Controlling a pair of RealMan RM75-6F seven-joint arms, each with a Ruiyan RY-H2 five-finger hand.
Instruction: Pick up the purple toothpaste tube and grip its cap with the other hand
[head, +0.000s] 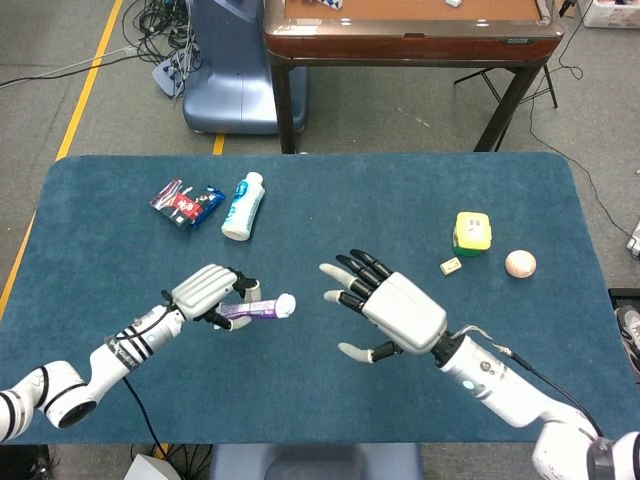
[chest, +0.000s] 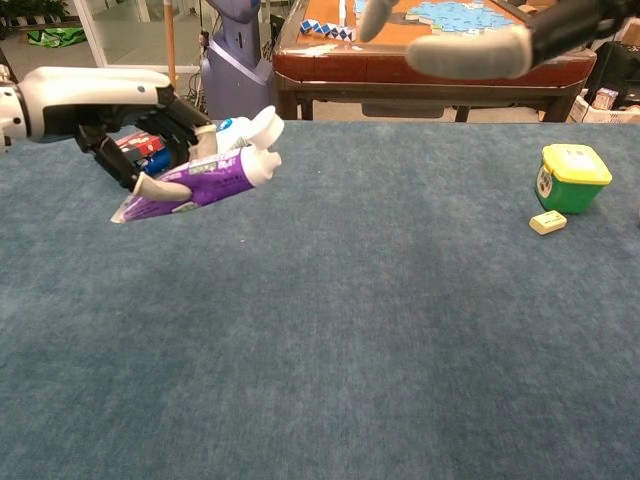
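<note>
Purple plastic toothpaste tube with a white cap is lifted above the blue felt surface, gripped by the left robot hand. Just beside the cap, apart from it, the right robot hand hovers with fingers spread, holding nothing. Farther back lies a white plastic bottle.

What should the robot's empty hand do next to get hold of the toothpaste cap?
Probably slide the right hand a little further toward the white cap, then curl its fingers around it. The left hand holds the purple toothpaste tube off the blue table, cap pointing at the right hand. That hand is spread wide and holds nothing, with a gap left between it and the cap.
</note>
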